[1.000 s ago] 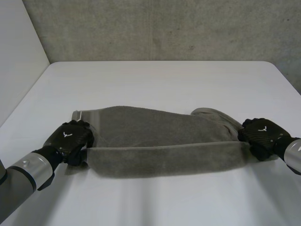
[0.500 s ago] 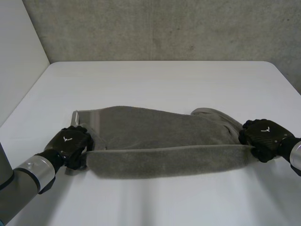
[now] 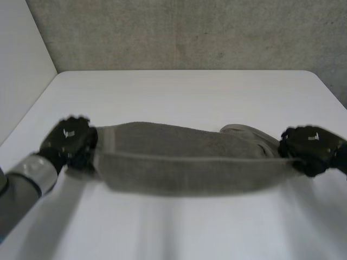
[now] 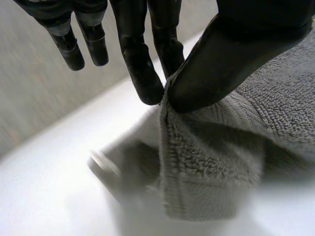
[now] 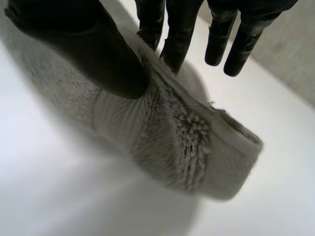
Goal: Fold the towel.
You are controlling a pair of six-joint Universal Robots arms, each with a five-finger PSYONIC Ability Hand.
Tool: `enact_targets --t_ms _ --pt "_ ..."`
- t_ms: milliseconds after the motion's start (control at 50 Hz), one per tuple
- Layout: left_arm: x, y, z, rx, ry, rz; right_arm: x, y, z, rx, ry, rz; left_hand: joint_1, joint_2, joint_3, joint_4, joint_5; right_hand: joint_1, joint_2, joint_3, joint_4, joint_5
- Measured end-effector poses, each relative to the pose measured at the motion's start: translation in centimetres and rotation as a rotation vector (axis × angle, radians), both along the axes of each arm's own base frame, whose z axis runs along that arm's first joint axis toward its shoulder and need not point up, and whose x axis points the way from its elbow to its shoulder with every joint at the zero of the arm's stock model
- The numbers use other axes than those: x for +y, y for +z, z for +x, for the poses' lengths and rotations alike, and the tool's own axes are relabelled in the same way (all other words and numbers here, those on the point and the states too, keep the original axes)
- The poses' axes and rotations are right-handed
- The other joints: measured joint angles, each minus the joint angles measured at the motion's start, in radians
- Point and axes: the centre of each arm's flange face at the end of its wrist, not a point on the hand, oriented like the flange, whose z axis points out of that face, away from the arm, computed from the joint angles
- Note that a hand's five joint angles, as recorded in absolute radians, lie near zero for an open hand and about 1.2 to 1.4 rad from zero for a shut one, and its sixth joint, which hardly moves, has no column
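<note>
Pinching one end of towel (image 3: 184, 169), left robot hand (image 3: 69, 143), right robot hand (image 3: 310, 148) pinching opposite end

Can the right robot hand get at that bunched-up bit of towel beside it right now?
Probably not yet: the right robot hand is pinching the towel, so it must let go first. The bunched part lies close by, nothing between.

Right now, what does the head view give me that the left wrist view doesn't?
Head view: the right hand at the towel's right end, and the towel's near edge stretched between both hands. Left wrist view: the pinch up close, thumb pressing the towel's corner against the fingers. Both: the left hand, the towel, the white table.
</note>
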Motion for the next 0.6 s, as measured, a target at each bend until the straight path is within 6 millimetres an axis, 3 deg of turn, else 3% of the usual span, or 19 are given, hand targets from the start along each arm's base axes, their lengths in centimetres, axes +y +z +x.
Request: enact_targets --t_ms 140,200,220,260,300,360,420,480,600 --pt "-6.3 6.0 -2.5 0.027 -0.043 -0.243 -4.3 4.8 3.0 -0.008 0.08 -0.225 0.0 0.001 0.0 0.0 0.0 0.0 0.0 0.0 0.0 0.0" --pt "-8.4 9.7 -3.9 0.052 -0.062 -0.376 -6.2 8.0 4.9 -0.043 0.102 -0.344 0.0 0.001 0.0 0.0 0.0 0.0 0.0 0.0 0.0 0.0" --pt "-9.1 11.8 -4.5 0.068 -0.067 -0.445 -6.9 9.7 5.7 -0.068 0.103 -0.402 0.0 0.001 0.0 0.0 0.0 0.0 0.0 0.0 0.0 0.0" --pt "-9.4 14.7 -5.1 0.095 -0.07 -0.53 -7.8 12.6 6.2 -0.134 0.077 -0.49 0.0 0.001 0.0 0.0 0.0 0.0 0.0 0.0 0.0 0.0" --pt "-9.1 18.4 -5.5 0.142 -0.065 -0.635 -8.3 17.3 6.1 -0.274 0.027 -0.607 0.0 0.001 0.0 0.0 0.0 0.0 0.0 0.0 0.0 0.0" --pt "-7.9 21.7 -5.5 0.213 -0.06 -0.718 -8.1 21.0 5.5 -0.453 0.001 -0.682 0.001 0.001 0.0 0.0 0.0 0.0 0.0 0.0 0.0 0.0" --pt "-7.0 22.2 -5.2 0.267 -0.062 -0.728 -8.0 21.4 5.0 -0.549 -0.003 -0.667 0.001 0.001 0.0 0.0 0.004 0.0 0.0 0.0 0.0 0.003" --pt "-6.8 20.6 -4.8 0.284 -0.061 -0.686 -7.9 19.2 4.7 -0.555 -0.015 -0.604 0.001 0.002 0.0 0.0 0.004 0.0 0.0 0.0 0.0 0.003" --pt "-7.3 12.9 -2.0 0.229 -0.01 -0.486 -6.4 11.9 4.5 -0.408 -0.045 -0.445 0.001 0.003 0.0 0.0 0.004 0.0 0.0 0.0 0.0 0.003"
